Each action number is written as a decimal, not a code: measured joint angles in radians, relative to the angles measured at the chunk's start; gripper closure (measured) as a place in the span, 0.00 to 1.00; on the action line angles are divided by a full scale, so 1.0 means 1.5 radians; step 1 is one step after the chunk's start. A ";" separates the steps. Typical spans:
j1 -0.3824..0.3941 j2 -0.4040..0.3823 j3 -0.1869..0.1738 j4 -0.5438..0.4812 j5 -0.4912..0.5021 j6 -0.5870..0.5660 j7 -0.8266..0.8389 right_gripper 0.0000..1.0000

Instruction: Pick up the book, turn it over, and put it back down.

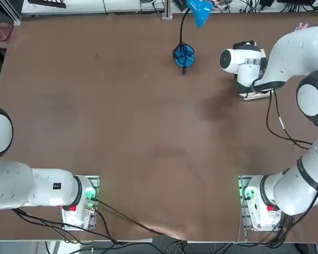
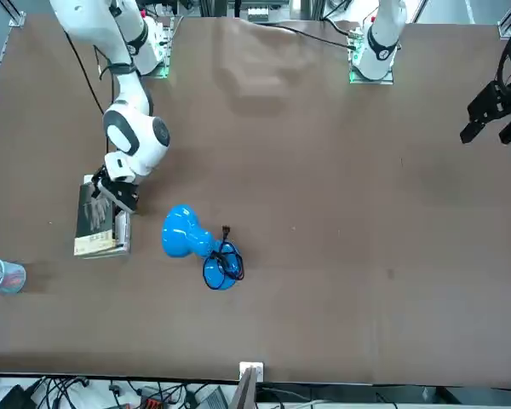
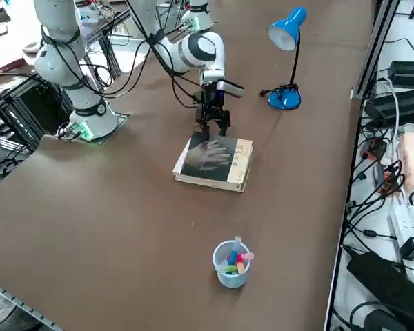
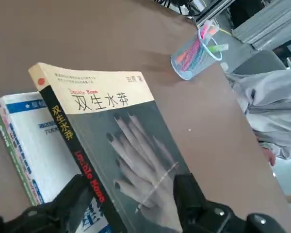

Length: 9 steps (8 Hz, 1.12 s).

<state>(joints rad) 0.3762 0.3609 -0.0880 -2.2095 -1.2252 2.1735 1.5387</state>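
Note:
The book (image 3: 216,157) lies with its grey hand picture up, on top of a small stack at the table's far right. In the right wrist view the book (image 4: 126,141) shows a cream top band and a black spine. My right gripper (image 3: 212,127) is steeply tilted at the book's end nearest the lamp. It is open: one finger (image 4: 70,196) sits beside the spine and the other (image 4: 189,194) over the cover. In the front view the gripper (image 2: 117,194) covers one end of the book (image 2: 98,217). From overhead the wrist hides nearly all of the book (image 1: 257,95).
A larger white book with blue print (image 4: 39,145) lies under the book, with a green-edged one below it. A blue desk lamp (image 3: 286,41) stands close by. A clear cup of coloured pens (image 3: 231,264) is near the table edge. A person in grey (image 4: 271,107) sits beyond that edge.

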 joint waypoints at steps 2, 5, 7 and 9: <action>-0.001 0.000 0.002 0.016 0.036 0.011 0.005 0.00; 0.004 -0.001 0.026 0.047 0.104 0.012 -0.010 0.00; 0.006 -0.018 0.041 0.074 0.201 0.008 -0.106 0.00; 0.001 -0.064 0.038 0.096 0.317 -0.006 -0.278 0.00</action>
<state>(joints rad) 0.3779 0.2653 -0.0312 -2.0656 -0.7490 2.1652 1.1214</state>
